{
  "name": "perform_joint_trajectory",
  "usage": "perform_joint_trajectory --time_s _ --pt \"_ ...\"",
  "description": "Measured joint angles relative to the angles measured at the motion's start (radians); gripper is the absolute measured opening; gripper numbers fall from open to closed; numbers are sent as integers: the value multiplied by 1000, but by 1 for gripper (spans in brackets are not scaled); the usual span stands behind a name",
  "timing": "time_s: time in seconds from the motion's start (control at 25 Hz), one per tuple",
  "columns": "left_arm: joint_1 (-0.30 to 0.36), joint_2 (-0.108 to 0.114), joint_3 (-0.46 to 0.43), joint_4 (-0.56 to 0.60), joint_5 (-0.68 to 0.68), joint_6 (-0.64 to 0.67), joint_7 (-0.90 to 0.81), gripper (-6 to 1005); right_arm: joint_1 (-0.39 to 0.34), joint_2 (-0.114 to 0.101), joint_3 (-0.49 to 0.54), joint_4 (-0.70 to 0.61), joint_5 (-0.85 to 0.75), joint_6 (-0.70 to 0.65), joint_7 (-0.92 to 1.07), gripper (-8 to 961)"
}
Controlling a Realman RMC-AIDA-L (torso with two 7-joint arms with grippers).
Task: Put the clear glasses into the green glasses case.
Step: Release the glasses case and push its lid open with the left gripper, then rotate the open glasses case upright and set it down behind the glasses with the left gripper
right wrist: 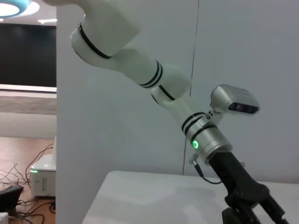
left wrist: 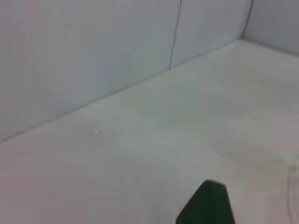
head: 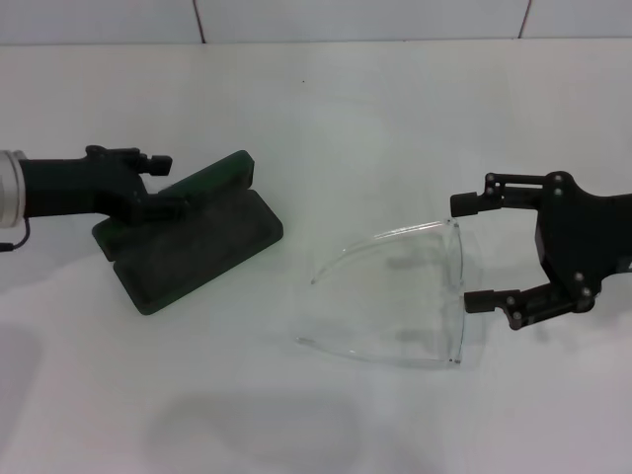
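While the right gripper stands with its two fingers spread wide apart, the clear glasses lie on the white table below and just ahead of its fingertips, the one-piece lens running across the gap between them and the thin arms trailing away from the tool. The upper fingertip is well above the lens's near corner, not touching it; the lower one is also well above the lens. Nothing is gripped yet.

Beyond the glasses, well apart from this gripper, the green glasses case rests open, its lined tray facing up and its lid raised behind. The left gripper is at that lid, seemingly opening it; whether its fingers are clamped on it I cannot tell. Its wrist view shows only a green corner of the case.

The step in hand looks like opening the case with the left gripper. To pick up the glasses well later, the right gripper should probably move down and forward until the lens sits well between the fingers, then close gently: the plastic is slick and springy, so a hard pinch at the edge could flick it away.
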Motion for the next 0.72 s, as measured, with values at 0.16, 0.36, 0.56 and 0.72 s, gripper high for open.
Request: perform_joint_trajectory --time_s 0.16,0.36,0.56,0.72 --pt "-6 0 0 14 28 -27 2 686 0 1 -2 0 -1 0 -6 887" --pt "-15 0 0 16 39 -29 1 608 -3 1 -3 0 -9 -2 -27 887" --pt "-24 1 0 16 39 -30 11 398 -8 10 -5 -3 -52 -10 -53 886" --pt "-42 1 0 16 35 -30 46 307 -19 23 -7 -13 -90 -18 -86 886"
